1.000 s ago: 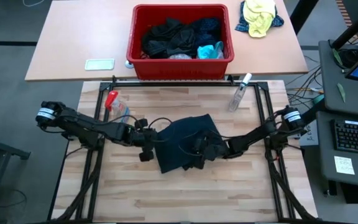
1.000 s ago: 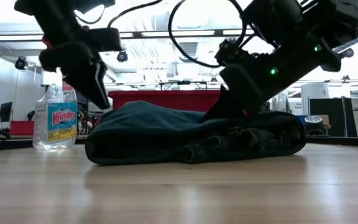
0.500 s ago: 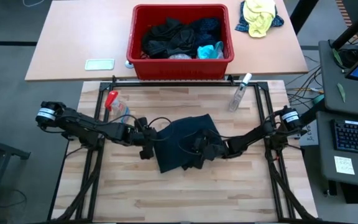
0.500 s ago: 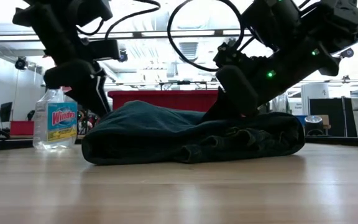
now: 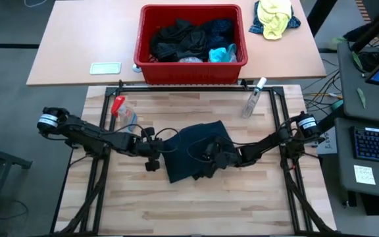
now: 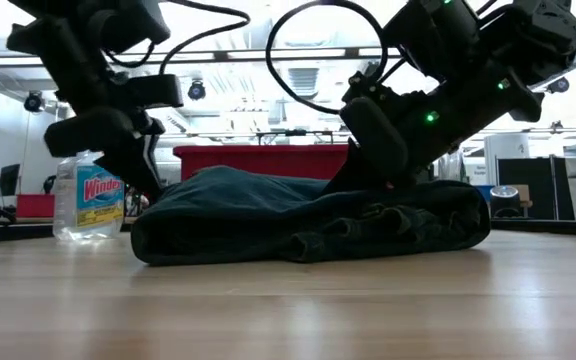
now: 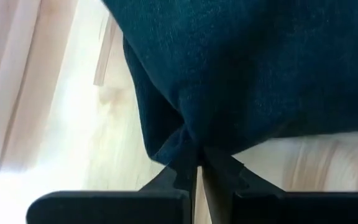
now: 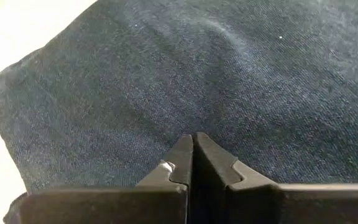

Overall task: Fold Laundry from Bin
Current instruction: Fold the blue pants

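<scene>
Since a second ago the left gripper (image 5: 158,155) has drawn its spread fingers together and now pinches the left edge of the dark navy garment (image 5: 196,153); the left wrist view shows the fingers (image 7: 180,176) pressed tight with a small tuck of the cloth's edge caught at their tips. That garment lies folded in the middle of the wooden table (image 5: 196,204), just in front of the red bin (image 5: 191,68), which stands on the tan table behind with the rest of the laundry (image 5: 183,38) piled inside: black, navy and a bit of turquoise. The right gripper (image 5: 219,158) rests on the garment's right half, fingers pressed together as before. Its wrist view shows the closed tips (image 8: 193,152) lying against the fabric, though whether any cloth is caught between them is hard to tell. From the low view the garment (image 6: 308,225) sits as a low folded stack with both arms bearing down on it. A spray bottle (image 5: 253,99) stands just right of the bin's front corner, another bottle with a red trigger (image 5: 119,109) just off its left front corner, and a yellow-and-blue cloth bundle (image 5: 275,18) lies right of the bin.
</scene>
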Tool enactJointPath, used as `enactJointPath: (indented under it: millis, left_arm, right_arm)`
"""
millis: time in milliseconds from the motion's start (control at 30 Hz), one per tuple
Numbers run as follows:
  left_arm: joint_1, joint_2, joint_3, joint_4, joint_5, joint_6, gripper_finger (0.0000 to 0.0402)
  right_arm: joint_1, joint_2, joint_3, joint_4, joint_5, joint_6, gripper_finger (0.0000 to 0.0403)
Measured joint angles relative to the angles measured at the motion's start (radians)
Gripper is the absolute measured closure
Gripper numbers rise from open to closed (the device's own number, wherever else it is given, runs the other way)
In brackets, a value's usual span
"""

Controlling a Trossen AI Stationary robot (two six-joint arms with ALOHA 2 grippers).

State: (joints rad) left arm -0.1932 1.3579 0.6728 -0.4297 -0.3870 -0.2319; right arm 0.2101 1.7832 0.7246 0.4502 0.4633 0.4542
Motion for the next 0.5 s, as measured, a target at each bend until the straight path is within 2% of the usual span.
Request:
enactJointPath:
  millis: [333, 500]
  left_arm:
    - [-0.023, -0.060, -0.040, -0.062, -0.070, -0.132, 0.0393]
    - [-0.024, -0.108, 0.013, -0.169, -0.074, -0.172, 0.0386]
  right_arm:
    - [-0.010, 0.000, -0.002, -0.027, -0.002, 0.052, 0.0391]
    - [-0.010, -0.027, -0.005, 0.005, 0.000, 0.029, 0.0391]
